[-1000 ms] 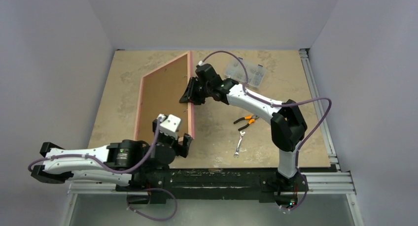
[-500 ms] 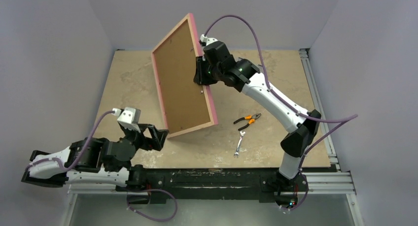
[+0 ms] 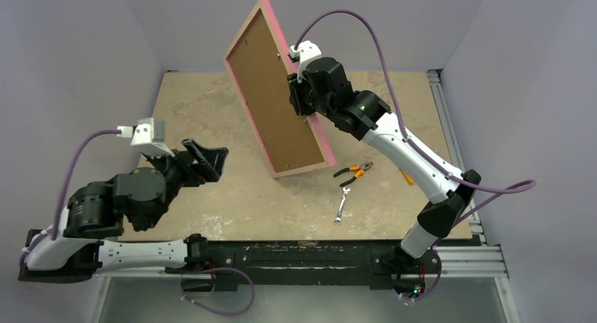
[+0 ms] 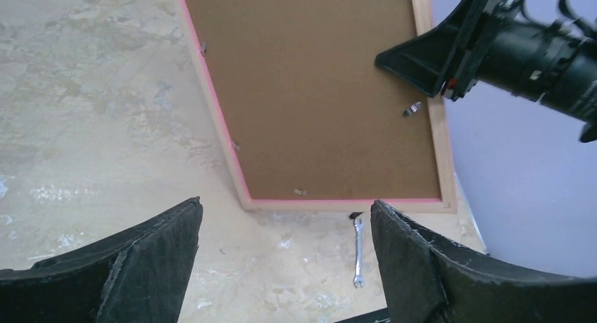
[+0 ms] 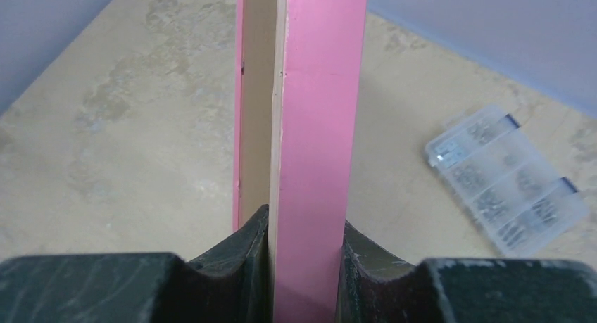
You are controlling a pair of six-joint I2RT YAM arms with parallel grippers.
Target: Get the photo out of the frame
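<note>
My right gripper (image 3: 301, 94) is shut on the long right edge of the pink frame (image 3: 320, 136) and holds it up, tilted, over the middle of the table. The right wrist view shows its jaws pressed on both sides of the pink frame edge (image 5: 320, 126). The brown backing board (image 3: 278, 105) faces left and sits in the frame (image 4: 243, 189), with small metal tabs (image 4: 413, 110) at its rim. The photo's printed side is hidden behind the board. My left gripper (image 3: 208, 161) stands open to the left of the frame and touches nothing; its fingers (image 4: 155, 260) are spread wide.
Orange-handled pliers (image 3: 353, 172) and a silver wrench (image 3: 342, 205) lie on the beige table (image 3: 197, 105) right of the frame's lower end; the wrench (image 4: 359, 252) also shows below the frame. A clear compartment box (image 5: 507, 189) sits at the back right. Grey walls enclose the table.
The right arm has lifted the frame off the table, up and to the right, and tilted it. The left gripper has drawn back to the left, away from the frame's near corner.
</note>
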